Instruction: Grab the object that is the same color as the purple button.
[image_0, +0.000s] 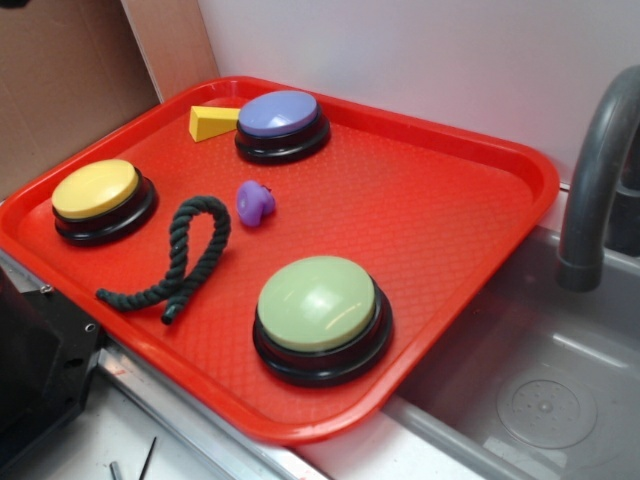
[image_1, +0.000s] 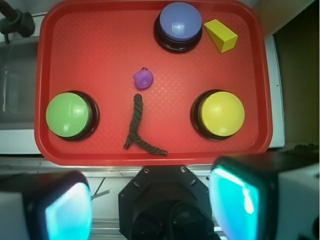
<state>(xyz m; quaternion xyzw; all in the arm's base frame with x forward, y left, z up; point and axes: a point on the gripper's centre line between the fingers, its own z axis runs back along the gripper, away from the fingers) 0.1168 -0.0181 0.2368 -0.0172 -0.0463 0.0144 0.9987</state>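
The small purple lumpy object lies on the red tray, near its middle. The purple button, a lavender dome on a black base, stands at the tray's far side. My gripper hangs high above the near edge of the tray, well back from the object. Its two fingers stand wide apart with nothing between them. The gripper is out of the exterior view.
A yellow wedge lies beside the purple button. A yellow button, a pale green button and a dark twisted rope share the tray. A sink with a grey faucet adjoins it.
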